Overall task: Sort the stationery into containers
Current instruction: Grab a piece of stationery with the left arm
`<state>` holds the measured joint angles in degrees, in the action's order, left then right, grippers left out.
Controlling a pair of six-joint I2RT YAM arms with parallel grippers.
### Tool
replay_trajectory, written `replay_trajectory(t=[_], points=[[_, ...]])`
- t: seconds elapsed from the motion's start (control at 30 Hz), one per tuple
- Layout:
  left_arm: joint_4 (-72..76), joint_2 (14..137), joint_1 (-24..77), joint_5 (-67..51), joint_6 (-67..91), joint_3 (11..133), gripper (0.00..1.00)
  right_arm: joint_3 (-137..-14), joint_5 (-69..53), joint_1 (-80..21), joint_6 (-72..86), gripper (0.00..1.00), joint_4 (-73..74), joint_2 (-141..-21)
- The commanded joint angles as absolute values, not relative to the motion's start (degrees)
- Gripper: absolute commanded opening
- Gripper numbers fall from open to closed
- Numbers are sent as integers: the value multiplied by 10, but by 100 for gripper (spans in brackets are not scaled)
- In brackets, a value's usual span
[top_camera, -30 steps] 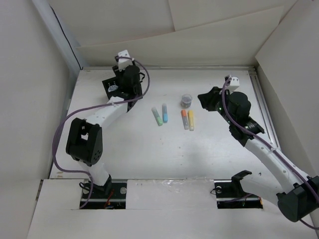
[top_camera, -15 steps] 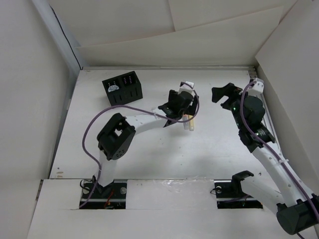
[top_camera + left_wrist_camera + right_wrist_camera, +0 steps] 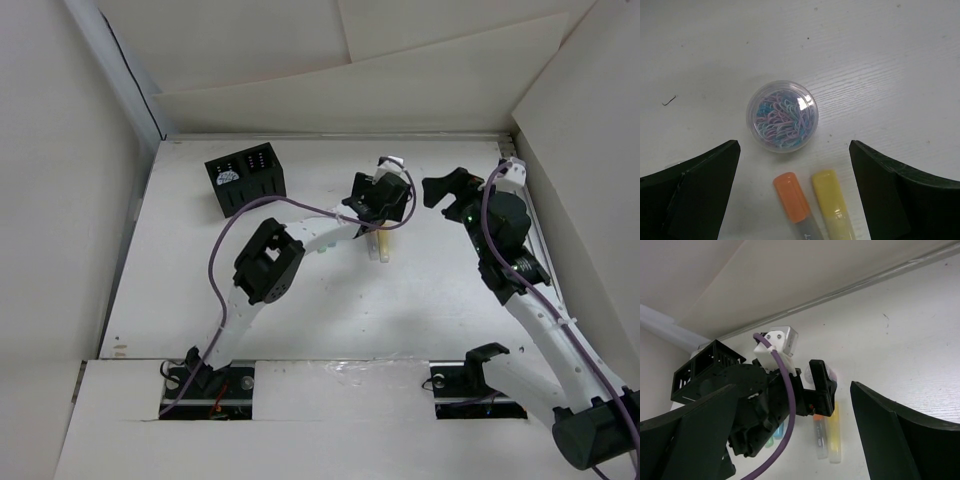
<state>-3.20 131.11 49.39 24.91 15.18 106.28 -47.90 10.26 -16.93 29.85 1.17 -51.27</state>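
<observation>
Left claw (image 3: pixel 794 160): having swung from the organizer (image 3: pixel 245 178) a second ago, hanging released over the cup (image 3: pixel 782 116), not gripping it.
Cup: sitting on the tabletop (image 3: pixel 880 60), just beyond orange marker (image 3: pixel 791 197) and yellow marker (image 3: pixel 831 200).
Right claw (image 3: pixel 447 187): hovering released, empty, near the left claw.

1. The black organizer (image 3: pixel 246 180) is sitting at ten o'clock on the table (image 3: pixel 330 320), well apart from both hands.
2. The left arm (image 3: pixel 290 240) is spanning the table toward one o'clock, with the left hand (image 3: pixel 377 203) hanging near the table's middle.
3. The yellow marker (image 3: pixel 382 250) is showing just at six o'clock of that hand.
4. The right hand (image 3: pixel 447 187) is hovering at three o'clock of the left hand, near it but apart.
</observation>
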Motion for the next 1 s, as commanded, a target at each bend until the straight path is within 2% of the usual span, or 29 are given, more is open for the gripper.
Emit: replay_trajectory(t=[0.0,0.27,0.33,0.57,0.7,0.8,0.9,0.97], points=[[-56,1319,494,270,142,1105,90,-483,88,-163,303,99,0,-509],[-68,1365,483,275,137,1148,87,-477,63,-163,298,99,-5,-509],[-68,1370,483,275,137,1163,81,-477,57,-163,298,99,-5,-509],[-68,1407,472,275,137,1198,79,-477,46,-163,298,99,-10,-514],[-62,1407,472,270,132,1198,69,-477,40,-163,298,99,-11,-519],[-56,1407,472,270,132,1198,58,-477,40,-163,298,99,-11,-519],[-28,1376,472,270,132,1163,46,-477,46,-163,298,99,-11,-513],[-13,1342,472,276,132,1140,42,-477,46,-163,298,99,-16,-508]])
